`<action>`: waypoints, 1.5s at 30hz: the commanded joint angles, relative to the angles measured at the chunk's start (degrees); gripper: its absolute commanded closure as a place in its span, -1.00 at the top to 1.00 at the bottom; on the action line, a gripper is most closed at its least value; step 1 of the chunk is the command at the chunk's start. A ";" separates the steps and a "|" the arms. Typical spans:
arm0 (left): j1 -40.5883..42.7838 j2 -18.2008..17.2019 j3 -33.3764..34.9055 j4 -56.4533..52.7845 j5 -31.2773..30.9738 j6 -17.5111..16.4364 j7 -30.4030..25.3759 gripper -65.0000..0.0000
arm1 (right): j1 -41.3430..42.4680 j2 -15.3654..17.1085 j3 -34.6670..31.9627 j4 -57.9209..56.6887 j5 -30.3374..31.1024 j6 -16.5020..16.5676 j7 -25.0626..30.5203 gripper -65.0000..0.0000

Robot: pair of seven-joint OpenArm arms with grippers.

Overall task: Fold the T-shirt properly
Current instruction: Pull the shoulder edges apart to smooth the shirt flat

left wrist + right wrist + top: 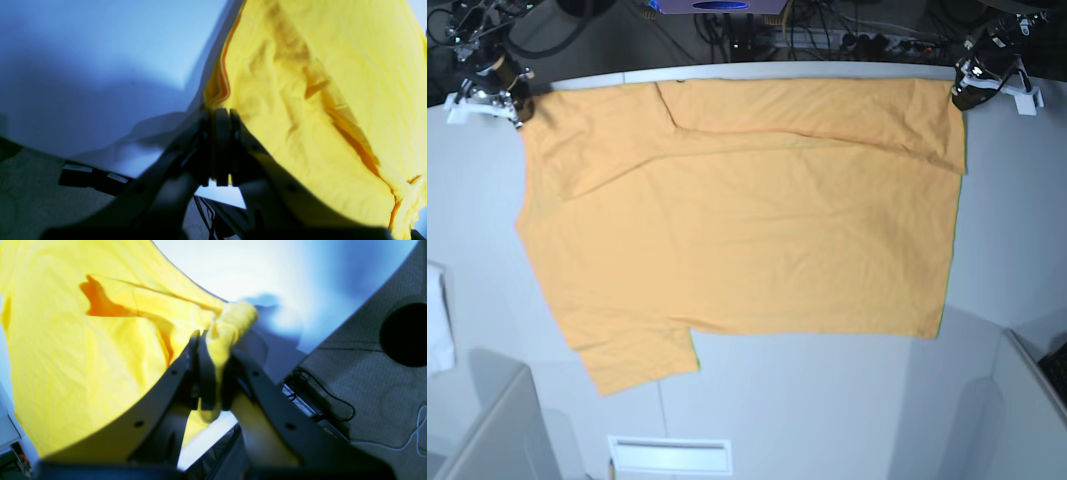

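The light-orange T-shirt (pixel 747 220) lies spread over the white table (pixel 827 400), with its far edge along the table's back edge and a fold near the top. My left gripper (pixel 960 97) is at the shirt's far right corner. In the left wrist view, my left gripper (pixel 220 111) is shut on the edge of the shirt (pixel 333 66). My right gripper (pixel 522 108) is at the far left corner. In the right wrist view, my right gripper (pixel 213 336) is shut on a bunched piece of the shirt (pixel 66 356).
A white cloth (pixel 437 330) lies at the table's left edge. Cables and equipment (pixel 827 35) run behind the back edge. A slot (pixel 670 455) sits in the table's front. Grey panels (pixel 1017 410) stand at the front corners.
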 commanded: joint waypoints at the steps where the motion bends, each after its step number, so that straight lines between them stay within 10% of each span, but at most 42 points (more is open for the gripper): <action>1: 0.61 -0.61 -0.53 1.05 -0.77 -0.18 -0.73 -1.00 | -0.16 0.66 0.18 1.10 0.46 0.41 0.58 -1.00; 45: 2.19 -0.52 -6.42 0.78 -0.59 -0.18 -0.73 -1.00 | -2.18 -1.98 0.44 2.86 0.20 0.41 -2.06 -1.00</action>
